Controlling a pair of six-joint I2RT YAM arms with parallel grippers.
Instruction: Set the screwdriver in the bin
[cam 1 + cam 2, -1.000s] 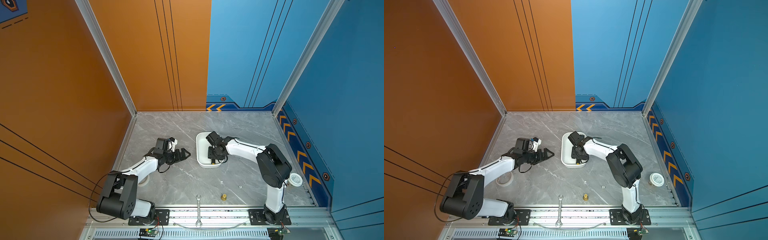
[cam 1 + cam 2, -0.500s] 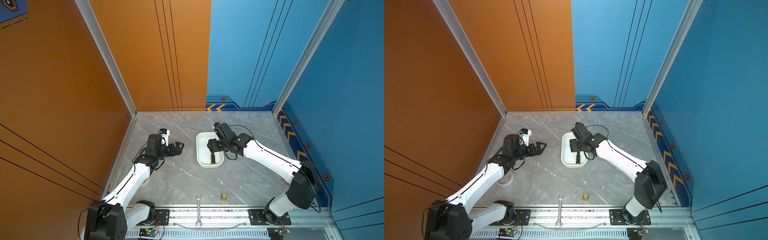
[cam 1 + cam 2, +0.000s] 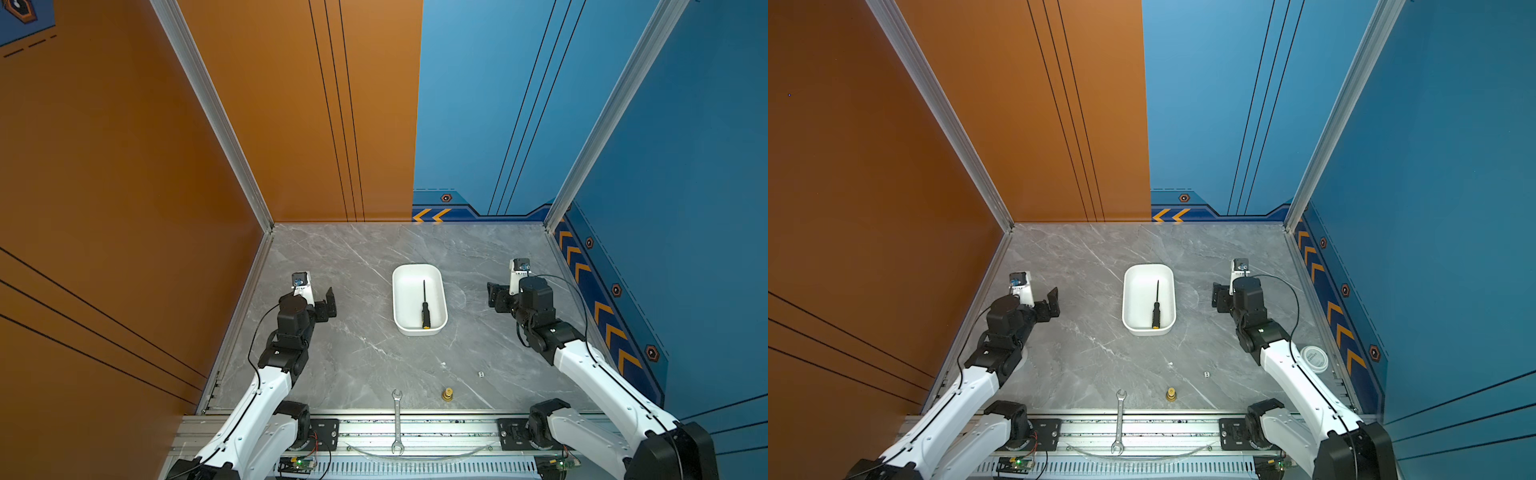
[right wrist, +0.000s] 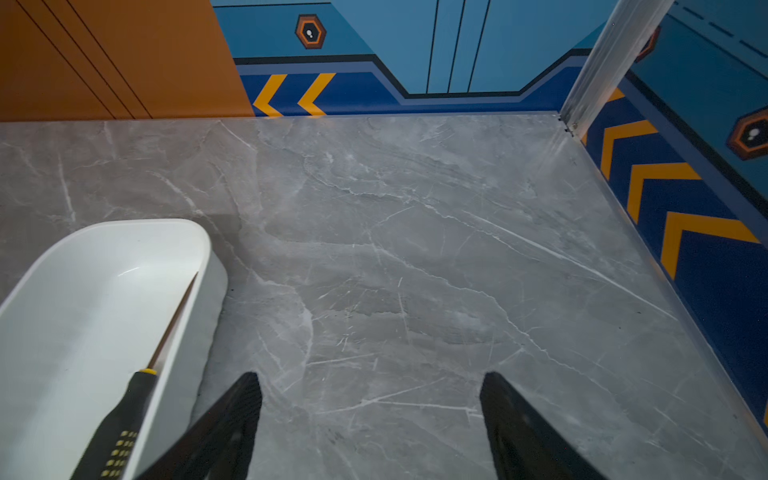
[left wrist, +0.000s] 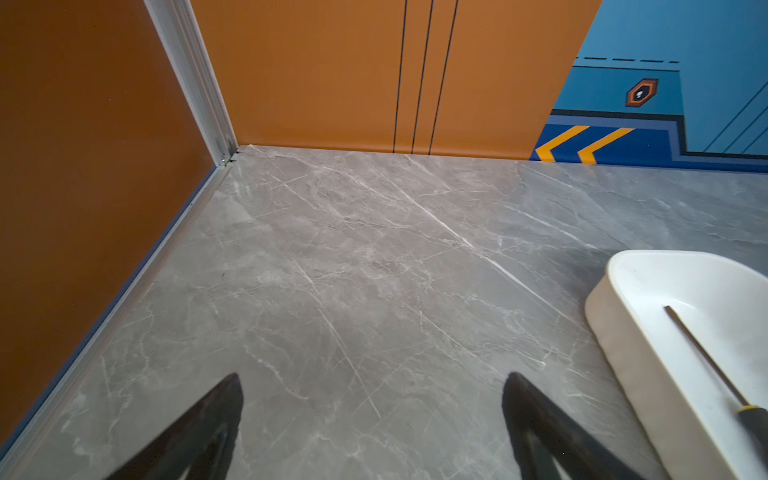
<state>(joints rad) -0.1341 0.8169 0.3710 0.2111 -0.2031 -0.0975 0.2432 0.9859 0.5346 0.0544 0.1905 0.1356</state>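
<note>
Nearest us, one flat silver open-ended wrench [image 3: 397, 422] lies partly on the ribbed aluminium rail [image 3: 436, 432] and partly on the grey, white-veined marble-look tabletop [image 3: 353, 357]. Just beyond it stand one small brass fitting [image 3: 447, 394] and one tiny white block [image 3: 481, 374], apart from each other. One round white lid [image 3: 1314, 358] with a raised rim shows in a top view beside the right arm's white forearm; neither wrist view takes it in. At mid-table we count one shallow, glossy white plastic bin [image 3: 395, 299] with rounded corners. In it one slim screwdriver [image 3: 424, 309] lies flat, its thin black shaft pointing at the far wall and its yellow butt end close to the near wall. To either side, well apart from the bin, the black left gripper [image 3: 328, 305] and the black right gripper [image 3: 494, 297] each have their jaws spread wide over bare tabletop, holding nothing. The wrist views show their tapering fingers [image 5: 199, 424]. Only the right wrist view shows the handle's rows of yellow dots; the left one shows little beyond the shaft. Farthest stand smooth orange wall panels [image 3: 291, 124] and blue wall panels [image 3: 498, 104].
</note>
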